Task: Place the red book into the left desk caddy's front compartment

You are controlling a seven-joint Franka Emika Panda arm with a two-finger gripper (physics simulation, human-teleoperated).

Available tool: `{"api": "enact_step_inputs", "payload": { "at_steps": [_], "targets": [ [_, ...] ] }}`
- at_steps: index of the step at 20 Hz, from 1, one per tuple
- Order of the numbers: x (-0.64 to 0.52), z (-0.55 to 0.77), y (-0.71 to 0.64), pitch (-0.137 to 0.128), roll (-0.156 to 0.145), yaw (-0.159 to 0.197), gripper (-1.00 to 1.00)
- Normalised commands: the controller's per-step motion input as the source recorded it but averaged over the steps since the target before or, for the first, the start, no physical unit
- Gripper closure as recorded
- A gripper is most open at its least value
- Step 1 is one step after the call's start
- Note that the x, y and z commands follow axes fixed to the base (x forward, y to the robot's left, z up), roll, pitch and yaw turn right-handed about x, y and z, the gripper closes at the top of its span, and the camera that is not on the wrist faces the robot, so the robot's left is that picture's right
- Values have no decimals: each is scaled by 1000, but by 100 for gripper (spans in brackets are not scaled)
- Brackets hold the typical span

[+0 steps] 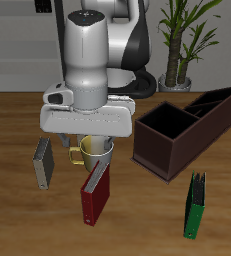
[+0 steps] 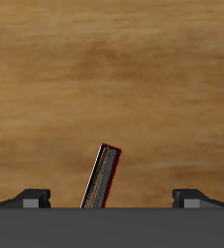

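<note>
On the wooden desk point(image 1: 17, 215), the hand point(image 1: 87, 128) hangs right above the red book point(image 1: 95, 193), fingers point(image 2: 31, 198) spread wide and gripping nothing, the book standing upright below them, with the left desk caddy point(image 1: 187, 127) just beside.

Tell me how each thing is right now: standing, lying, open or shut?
red book: standing upright on the table, not gripped.
green book: standing upright, apart.
grey book: standing upright.
mug: upright, partly hidden by the gripper.
left desk caddy: open-topped, no book inside.
gripper: open, above the red book.
</note>
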Motion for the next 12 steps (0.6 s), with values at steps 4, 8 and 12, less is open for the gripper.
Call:
{"api": "enact_step_inputs", "payload": {
  "at_steps": [4,8,12],
  "targets": [
    [53,-187,34,-12,-10,-52,-100],
    [81,-265,-6,2,-15,-51,-100],
    [60,-279,-17,13,-2,-37,-100]
  ]
}}
